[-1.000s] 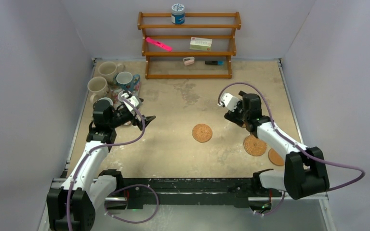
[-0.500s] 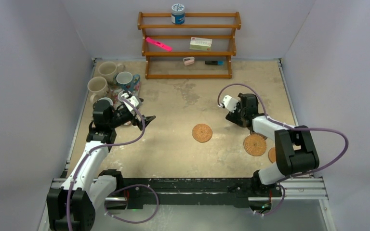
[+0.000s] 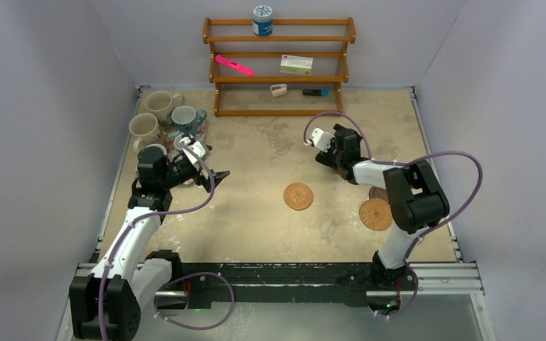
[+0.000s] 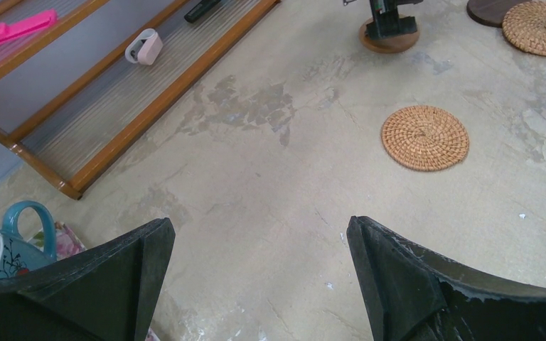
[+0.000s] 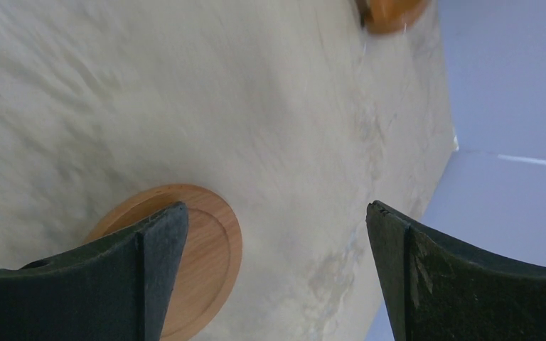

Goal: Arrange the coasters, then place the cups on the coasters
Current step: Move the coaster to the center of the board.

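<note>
Two woven tan coasters [image 3: 298, 196] [image 3: 375, 214] lie right of centre, and a dark brown coaster [image 3: 378, 193] peeks from behind the right arm. In the left wrist view I see a woven coaster [image 4: 424, 137], and a smooth wooden coaster [image 4: 389, 44] directly under my right gripper [image 4: 391, 18]. That gripper [image 3: 335, 162] [image 5: 277, 213] is open, its left finger over the wooden coaster [image 5: 202, 249]. The cups stand at the far left: two cream [image 3: 159, 104] [image 3: 143, 128], one blue [image 3: 185, 117] [image 4: 7, 245], and at least two more partly hidden by my left gripper. My left gripper [image 3: 217, 177] [image 4: 259, 227] is open and empty beside them.
A wooden rack [image 3: 277, 67] stands against the back wall with a blue-and-white canister [image 3: 262, 20] on top and small items on its shelves. A floral cloth [image 4: 67, 241] lies under the mugs. Another orange disc edge [image 5: 391, 14] shows at the top of the right wrist view.
My right arm has swung left and farther back, its elbow folding up over the right-hand coasters and hiding the front-right one. The left arm has not moved.
</note>
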`<act>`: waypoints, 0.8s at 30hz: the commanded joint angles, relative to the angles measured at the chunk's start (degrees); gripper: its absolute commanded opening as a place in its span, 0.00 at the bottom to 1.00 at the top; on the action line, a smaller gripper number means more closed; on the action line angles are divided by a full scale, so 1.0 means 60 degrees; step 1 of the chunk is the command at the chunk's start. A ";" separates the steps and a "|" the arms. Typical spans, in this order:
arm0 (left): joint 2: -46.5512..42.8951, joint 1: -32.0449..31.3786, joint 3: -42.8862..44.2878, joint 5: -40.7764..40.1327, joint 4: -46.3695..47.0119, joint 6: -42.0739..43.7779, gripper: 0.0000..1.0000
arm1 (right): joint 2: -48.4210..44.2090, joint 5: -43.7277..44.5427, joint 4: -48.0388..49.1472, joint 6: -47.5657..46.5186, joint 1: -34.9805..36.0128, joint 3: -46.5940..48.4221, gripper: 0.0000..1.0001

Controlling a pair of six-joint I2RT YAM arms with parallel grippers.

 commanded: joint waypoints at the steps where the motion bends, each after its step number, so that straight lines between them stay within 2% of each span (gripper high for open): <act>1: 0.0078 0.0029 0.0080 0.0078 0.0294 0.0206 1.00 | 0.0826 0.0434 0.0791 0.1007 0.1249 0.0249 0.99; 7: -0.0001 0.0029 0.0081 0.0088 0.0238 0.0230 1.00 | 0.0219 0.0893 0.1722 0.2499 0.2225 0.0617 0.99; 13: -0.0012 0.0029 0.0078 0.0113 0.0237 0.0226 1.00 | -0.1442 0.0808 0.1682 0.3198 0.2374 0.0636 0.99; 16: -0.0035 0.0029 0.0096 0.0121 0.0190 0.0215 1.00 | -0.2255 0.0617 0.0188 0.3072 0.2374 0.1054 0.99; 19: -0.0107 0.0029 0.0083 0.0230 0.0228 0.0172 1.00 | -0.2713 0.0423 -0.2565 0.2383 0.2375 0.1827 0.99; 24: -0.0180 0.0028 0.0082 0.0453 0.0218 0.0094 1.00 | -0.3073 -0.0827 -0.5197 0.1893 0.2494 0.2279 0.99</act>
